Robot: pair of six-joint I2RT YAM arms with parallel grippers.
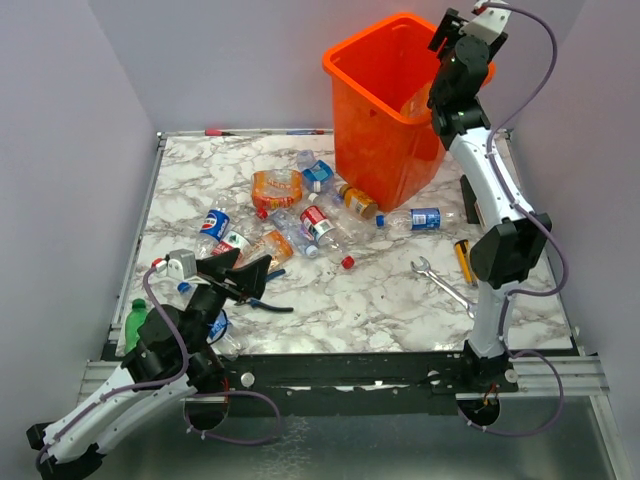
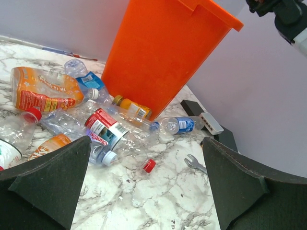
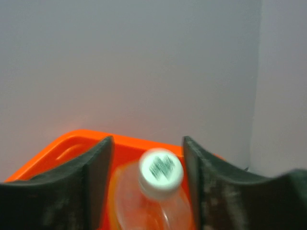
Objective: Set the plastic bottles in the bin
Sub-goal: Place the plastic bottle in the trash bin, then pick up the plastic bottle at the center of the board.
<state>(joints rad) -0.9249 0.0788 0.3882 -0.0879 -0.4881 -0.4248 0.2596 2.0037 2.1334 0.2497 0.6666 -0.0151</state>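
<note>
The orange bin (image 1: 385, 110) stands at the back right of the marble table. My right gripper (image 1: 445, 42) hangs over its right rim. In the right wrist view its fingers (image 3: 147, 143) stand open, with a gap on either side of a clear, white-capped bottle (image 3: 160, 171) that is blurred above the bin (image 3: 72, 143). Several plastic bottles (image 1: 300, 222) lie scattered left of the bin, one with a blue label (image 1: 420, 218) to its right and a green one (image 1: 134, 322) at the front left edge. My left gripper (image 1: 240, 270) hovers wide open over the front left of the table, empty (image 2: 146, 141).
A steel wrench (image 1: 440, 283) and a yellow-handled tool (image 1: 464, 262) lie near the right arm. Blue-handled pliers (image 1: 265, 300) sit just under my left gripper. A red-capped bottle lies on the marble. Grey walls close in the table on three sides.
</note>
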